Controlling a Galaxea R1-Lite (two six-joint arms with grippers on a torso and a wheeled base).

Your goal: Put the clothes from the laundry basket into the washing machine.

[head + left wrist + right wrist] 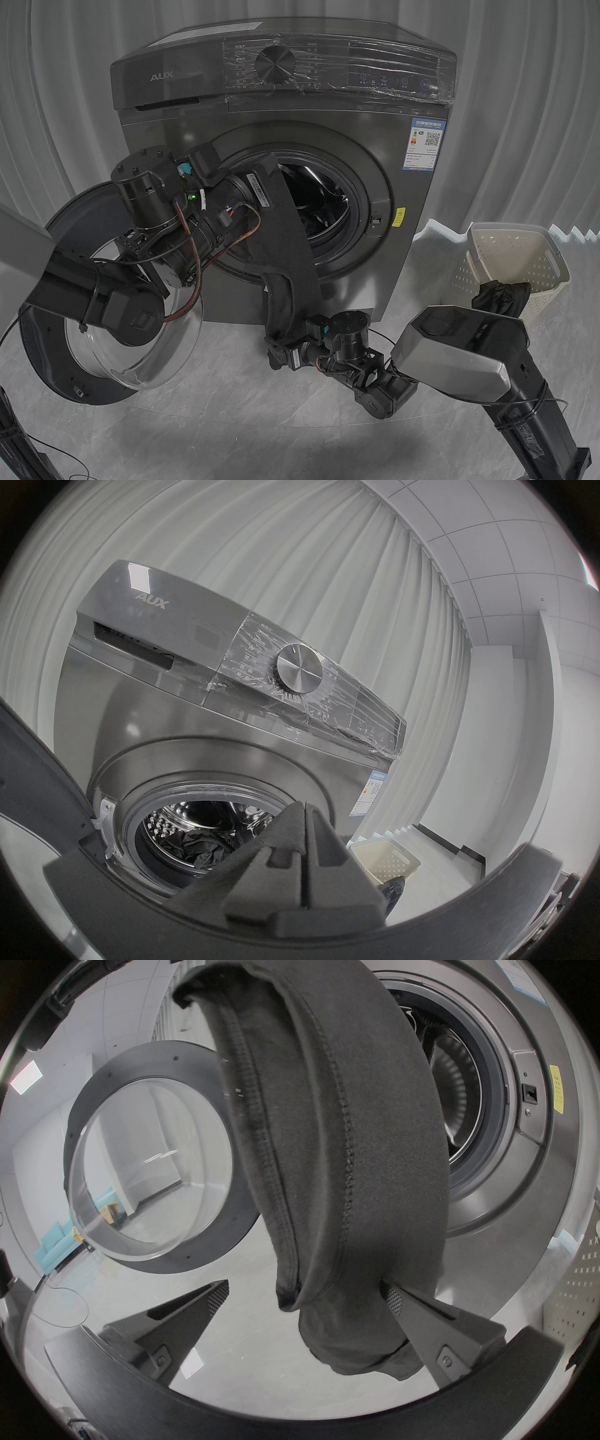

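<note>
The dark garment (289, 250) hung long-axis down before the mouth of the washing machine (187, 128), top clamped in the left gripper (305, 820), nearer that mouth; the right gripper (303, 1289), jaws apart, seemingly touched its lower end

The dark garment (289, 250) hangs across the left part of the drum mouth (328, 206), pinched at its top by the left claw (305, 855), whose arm crowds that side. The mouth's right part is unobstructed. The open door (75, 312) juts out on the left.
</note>
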